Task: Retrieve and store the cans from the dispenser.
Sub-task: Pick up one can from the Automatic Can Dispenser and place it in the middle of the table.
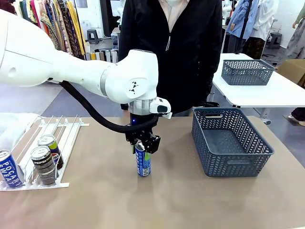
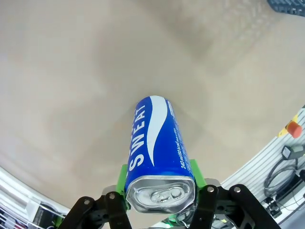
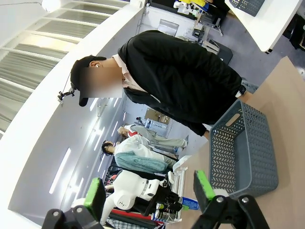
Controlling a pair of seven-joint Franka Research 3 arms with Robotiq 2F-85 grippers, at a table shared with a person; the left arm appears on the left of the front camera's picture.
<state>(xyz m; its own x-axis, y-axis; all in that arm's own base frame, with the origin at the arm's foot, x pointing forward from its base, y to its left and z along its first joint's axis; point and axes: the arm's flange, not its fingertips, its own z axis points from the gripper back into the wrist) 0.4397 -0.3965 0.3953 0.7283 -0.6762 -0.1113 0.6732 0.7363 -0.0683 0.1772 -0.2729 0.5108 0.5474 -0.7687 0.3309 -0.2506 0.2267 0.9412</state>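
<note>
A blue can [image 1: 143,163] is clenched near its top by the left gripper [image 1: 142,145] and held upright at mid-table, between the rack [image 1: 70,133] on the left and the basket [image 1: 236,164] on the right, now being set down there. The right gripper [image 3: 149,187] is spread wide, empty. Three other cans [image 1: 44,164] are lodged at the rack's near end

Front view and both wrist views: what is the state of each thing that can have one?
Held can: blue, upright, gripped at its top.
Left gripper: shut on the held can.
Right gripper: open, empty.
Grey basket: empty.
Dispenser: another blue can, dark patterned can and Pepsi can upright at its low end.
</note>
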